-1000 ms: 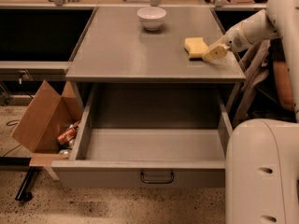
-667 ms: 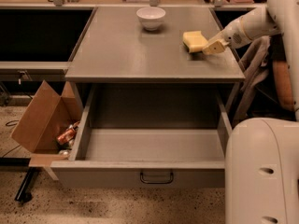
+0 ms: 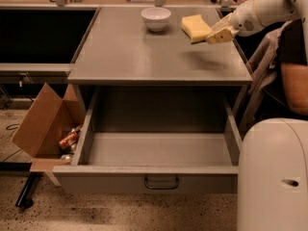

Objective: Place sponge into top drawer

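Note:
The pale yellow sponge (image 3: pixel 195 28) is held in my gripper (image 3: pixel 210 36), lifted clear above the right side of the grey cabinet top (image 3: pixel 120 52); its shadow lies on the top below it. My arm comes in from the upper right. The top drawer (image 3: pixel 159 150) is pulled wide open below the cabinet top, its inside bare, with a small dark handle (image 3: pixel 161 182) at the centre of its front panel.
A white bowl (image 3: pixel 156 18) stands at the back of the cabinet top, left of the sponge. An open brown cardboard box (image 3: pixel 43 124) with cans sits on the floor left of the drawer. My white base (image 3: pixel 272 177) fills the lower right.
My gripper has lifted the sponge off the cabinet top and moved it up and slightly left. The drawer and bowl have not moved.

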`<state>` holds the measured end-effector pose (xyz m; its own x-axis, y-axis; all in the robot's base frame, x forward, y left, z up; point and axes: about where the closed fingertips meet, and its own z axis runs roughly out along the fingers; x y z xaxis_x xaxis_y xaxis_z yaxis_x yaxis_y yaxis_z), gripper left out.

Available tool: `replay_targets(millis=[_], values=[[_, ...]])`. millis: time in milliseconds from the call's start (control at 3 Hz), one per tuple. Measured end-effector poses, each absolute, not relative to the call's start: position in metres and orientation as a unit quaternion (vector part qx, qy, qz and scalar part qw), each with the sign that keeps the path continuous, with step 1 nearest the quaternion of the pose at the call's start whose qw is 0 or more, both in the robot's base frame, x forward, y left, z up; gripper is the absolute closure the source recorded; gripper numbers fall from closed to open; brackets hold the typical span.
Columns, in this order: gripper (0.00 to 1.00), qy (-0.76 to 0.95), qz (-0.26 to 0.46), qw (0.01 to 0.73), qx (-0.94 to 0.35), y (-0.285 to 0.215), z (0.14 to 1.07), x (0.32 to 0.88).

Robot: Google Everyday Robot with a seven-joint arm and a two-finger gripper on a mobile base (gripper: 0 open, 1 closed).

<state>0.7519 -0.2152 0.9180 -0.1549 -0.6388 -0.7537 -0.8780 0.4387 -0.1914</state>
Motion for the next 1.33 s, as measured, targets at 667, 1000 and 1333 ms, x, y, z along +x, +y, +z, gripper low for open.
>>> replay_targets(millis=[667, 1000, 1333], values=[[1.00, 0.717, 0.151, 0.392, -0.556, -0.203, 0.920, 0.733], [1.00, 0.679, 0.147, 0.373, -0.615, -0.205, 0.929, 0.688], [1.00, 0.646, 0.121, 0.355, -0.665, -0.216, 0.934, 0.637]])
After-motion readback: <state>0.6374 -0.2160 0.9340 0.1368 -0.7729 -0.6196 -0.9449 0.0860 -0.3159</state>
